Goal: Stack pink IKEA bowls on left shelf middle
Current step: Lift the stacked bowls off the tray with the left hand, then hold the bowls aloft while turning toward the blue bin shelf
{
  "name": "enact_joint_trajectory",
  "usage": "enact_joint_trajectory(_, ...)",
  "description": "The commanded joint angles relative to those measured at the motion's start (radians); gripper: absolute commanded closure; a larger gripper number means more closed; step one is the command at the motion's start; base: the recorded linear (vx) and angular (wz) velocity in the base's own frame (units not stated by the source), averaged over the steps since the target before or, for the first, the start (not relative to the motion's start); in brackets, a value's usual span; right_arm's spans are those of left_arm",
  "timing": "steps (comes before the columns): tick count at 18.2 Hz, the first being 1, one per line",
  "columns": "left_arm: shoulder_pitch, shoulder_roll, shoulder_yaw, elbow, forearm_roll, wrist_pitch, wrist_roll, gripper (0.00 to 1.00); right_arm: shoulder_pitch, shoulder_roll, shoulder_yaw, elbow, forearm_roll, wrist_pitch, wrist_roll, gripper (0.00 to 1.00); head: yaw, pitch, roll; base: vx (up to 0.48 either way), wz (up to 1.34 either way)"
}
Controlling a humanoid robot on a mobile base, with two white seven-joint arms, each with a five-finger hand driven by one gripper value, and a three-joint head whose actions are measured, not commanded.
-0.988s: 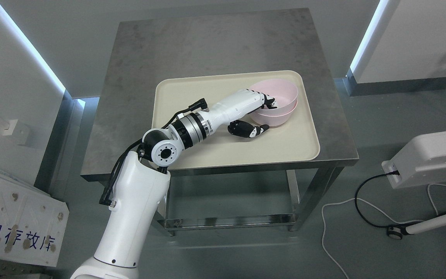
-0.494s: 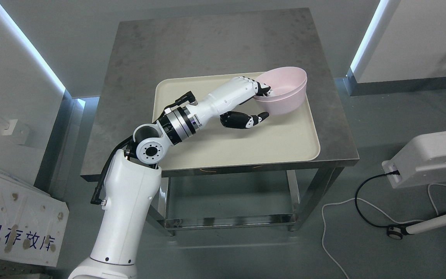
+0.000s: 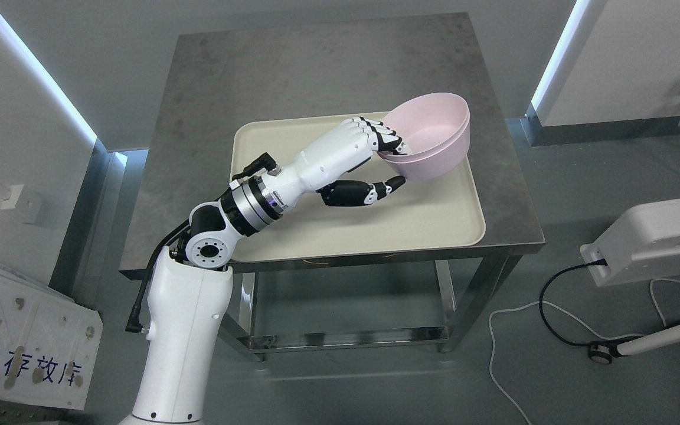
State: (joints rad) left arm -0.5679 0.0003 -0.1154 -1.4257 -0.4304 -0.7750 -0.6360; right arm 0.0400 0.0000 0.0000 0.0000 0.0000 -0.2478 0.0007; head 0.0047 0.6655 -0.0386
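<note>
The left hand (image 3: 375,159) hides the near rim of the pink bowls (image 3: 434,139), fingers (image 3: 384,140) grasping it. The nested bowls overhang the tray (image 3: 375,230) at its far right corner, with bare table (image 3: 316,71) beyond.

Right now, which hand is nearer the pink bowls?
Left. The left hand grips the rim of the pink bowls, held above the tray; the right hand is out of view.
</note>
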Motion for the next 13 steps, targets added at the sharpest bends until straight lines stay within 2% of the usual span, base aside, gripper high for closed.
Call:
enact_joint_trajectory(1, 0.043, 0.017, 0.062, -0.093, 0.019, -0.010, -0.001, 0.99, 0.000, -0.017, -0.005, -0.017, -0.002, 0.001, -0.001, 0.00, 0.0000, 0.000, 0.000, 0.008, -0.02)
enact_joint_trajectory(13, 0.059, 0.017, 0.076, -0.147, 0.021, -0.010, -0.001, 1.00, 0.000, -0.017, -0.005, -0.017, -0.002, 0.001, -0.001, 0.00, 0.0000, 0.000, 0.000, -0.047, -0.04)
